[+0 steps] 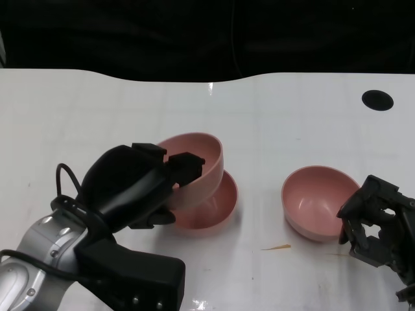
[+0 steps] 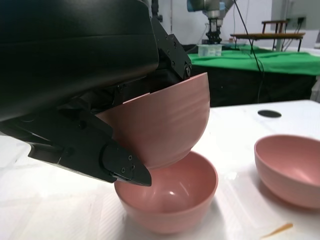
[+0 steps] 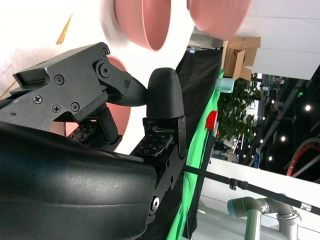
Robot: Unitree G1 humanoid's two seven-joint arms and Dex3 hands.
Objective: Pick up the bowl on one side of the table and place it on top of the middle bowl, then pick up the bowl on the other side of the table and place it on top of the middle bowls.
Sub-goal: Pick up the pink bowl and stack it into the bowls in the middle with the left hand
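A: Three pink bowls, and from the left: the left hand [image 1: 139, 188] grips the tilted bowl [image 1: 198, 167] by its rim, fingers inside and outside the wall, with its base held above the middle bowl [image 1: 217, 207].

B: Why tilted?

A: My guess is it's being lowered in at an angle, so the base seats before the rim drops level. In the left wrist view the tilted bowl [image 2: 165, 125] hangs above the middle bowl [image 2: 170, 200], not yet nested flat.

B: And the arm?

A: The forearm comes in low from the near-left corner of the counter [image 1: 97, 110], the hand reaching forward and to the right.

B: Further right?

A: The third bowl [image 1: 318, 202] stands upright on the counter, untouched. The right hand [image 1: 376, 223] waits just beside its near edge, fingers nearly closed, holding nothing.
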